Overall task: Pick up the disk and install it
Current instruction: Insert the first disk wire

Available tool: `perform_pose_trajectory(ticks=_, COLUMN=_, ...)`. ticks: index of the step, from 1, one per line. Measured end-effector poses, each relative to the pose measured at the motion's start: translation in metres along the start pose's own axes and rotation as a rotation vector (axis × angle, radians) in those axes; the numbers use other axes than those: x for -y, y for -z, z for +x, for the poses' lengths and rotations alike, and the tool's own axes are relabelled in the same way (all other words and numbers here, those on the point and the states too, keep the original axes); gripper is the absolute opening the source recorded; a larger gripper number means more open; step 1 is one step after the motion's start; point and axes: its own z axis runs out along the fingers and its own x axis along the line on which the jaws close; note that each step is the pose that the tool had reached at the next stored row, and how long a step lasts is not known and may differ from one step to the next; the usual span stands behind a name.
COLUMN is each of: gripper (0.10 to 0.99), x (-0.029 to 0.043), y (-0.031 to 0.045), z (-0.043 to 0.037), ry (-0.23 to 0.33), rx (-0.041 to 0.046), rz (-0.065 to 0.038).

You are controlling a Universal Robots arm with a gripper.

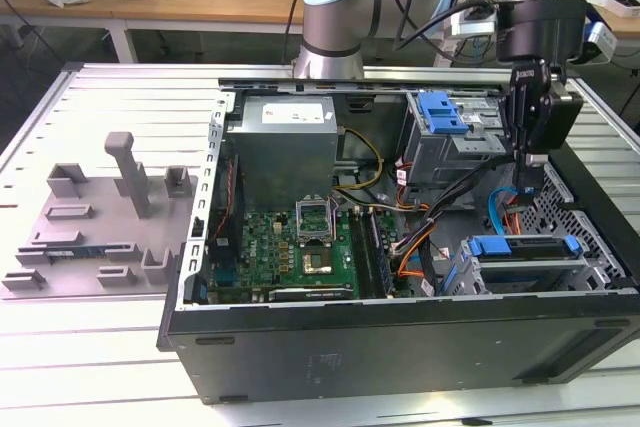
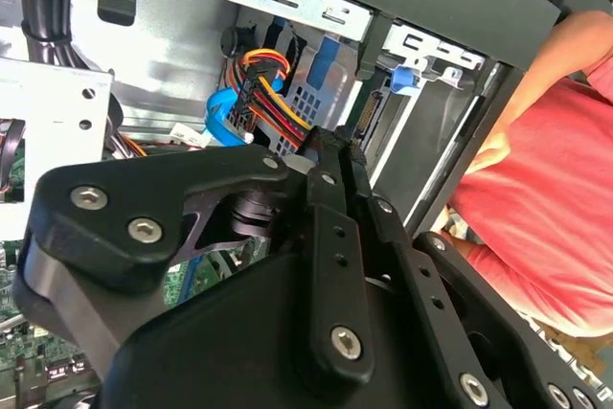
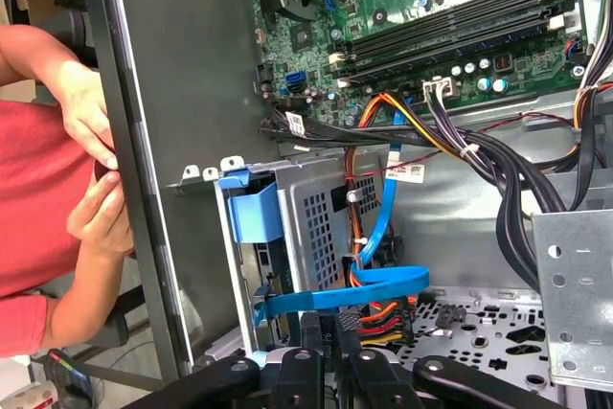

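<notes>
The exterior view is bright and even, with light from above; the slatted metal table [image 1: 100, 97] shines pale, and the inside of the computer case [image 1: 400, 347] lies in soft shadow. In the second wrist view the black gripper [image 2: 335, 152] is dark, and the red shirt [image 2: 546, 198] looks slightly blurred.

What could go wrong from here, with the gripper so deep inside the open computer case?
First, the gripper hangs right beside the flat blue cable and the red-and-yellow wire bundle; a sideways move could snag them and pull a plug loose. Second, a person's hands are held together just beyond the case wall, close to where the arm works; a sudden move might hit or pinch them.
</notes>
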Motion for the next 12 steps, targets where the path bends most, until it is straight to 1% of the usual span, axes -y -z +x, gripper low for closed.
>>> perform_pose_trajectory(ticks=6, gripper=0.169, x=0.0000, y=-0.0003, z=0.0000, ry=0.000, rx=0.0004, rz=0.000)
perform_pose_trajectory(ticks=8, gripper=0.169, x=0.0003, y=-0.0005, z=0.0016, ry=0.000, rx=0.0003, rz=0.000)
perform_pose_trajectory(ticks=12, gripper=0.169, x=0.0028, y=0.0021, z=0.0042, ry=0.001, rx=0.0009, rz=-0.002)
